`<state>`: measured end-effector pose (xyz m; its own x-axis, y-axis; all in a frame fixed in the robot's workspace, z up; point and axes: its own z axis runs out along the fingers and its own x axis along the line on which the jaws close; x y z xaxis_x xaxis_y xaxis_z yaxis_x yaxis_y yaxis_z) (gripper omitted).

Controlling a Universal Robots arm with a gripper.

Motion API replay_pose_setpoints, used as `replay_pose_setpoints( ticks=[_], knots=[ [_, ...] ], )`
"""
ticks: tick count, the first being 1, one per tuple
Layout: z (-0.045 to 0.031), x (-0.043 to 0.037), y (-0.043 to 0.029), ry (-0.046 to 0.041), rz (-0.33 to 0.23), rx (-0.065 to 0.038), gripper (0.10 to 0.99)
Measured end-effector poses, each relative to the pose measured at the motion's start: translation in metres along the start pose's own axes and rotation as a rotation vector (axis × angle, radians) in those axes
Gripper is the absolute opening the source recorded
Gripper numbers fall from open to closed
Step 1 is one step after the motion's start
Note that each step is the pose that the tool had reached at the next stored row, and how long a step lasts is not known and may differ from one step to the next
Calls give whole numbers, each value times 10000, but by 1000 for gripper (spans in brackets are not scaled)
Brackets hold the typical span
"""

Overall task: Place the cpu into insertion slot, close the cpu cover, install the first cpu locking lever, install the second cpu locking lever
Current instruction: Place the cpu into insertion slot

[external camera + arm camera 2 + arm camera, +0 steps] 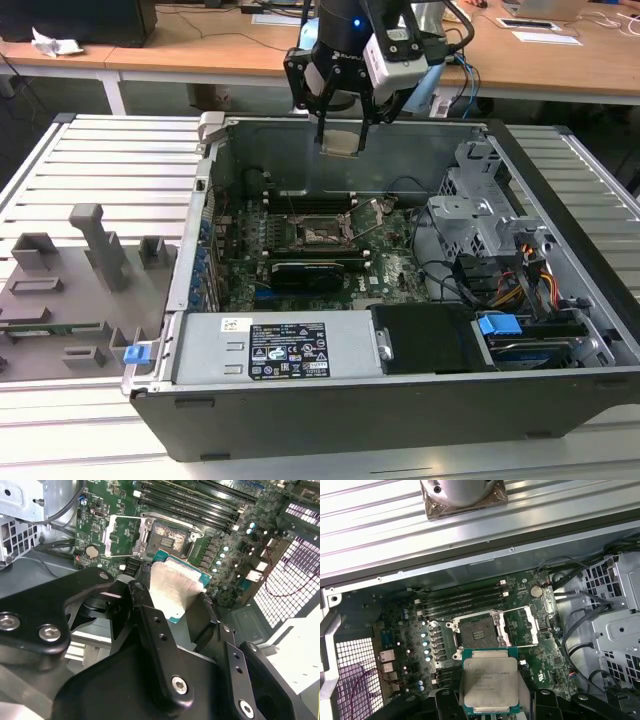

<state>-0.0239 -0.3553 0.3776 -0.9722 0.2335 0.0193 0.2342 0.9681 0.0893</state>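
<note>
My gripper is shut on the cpu, a flat silvery square chip, and holds it in the air over the inside of the open computer case. In both wrist views the cpu sits between the black fingers, clear of the board. The insertion slot lies bare on the green motherboard, its dark pin field showing. The cpu cover is swung open beside the slot.
Long black memory slots run along one side of the slot. A metal drive cage with cables fills the exterior view's right of the case. The power supply lies along the case front. A grey fixture tray sits on the table at the left.
</note>
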Motion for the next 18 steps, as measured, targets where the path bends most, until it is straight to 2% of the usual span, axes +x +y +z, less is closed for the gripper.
replay_pose_setpoints(
  ticks=[18],
  knots=[
    [0,14,-4,-92,1028,-20,525]
  ],
)
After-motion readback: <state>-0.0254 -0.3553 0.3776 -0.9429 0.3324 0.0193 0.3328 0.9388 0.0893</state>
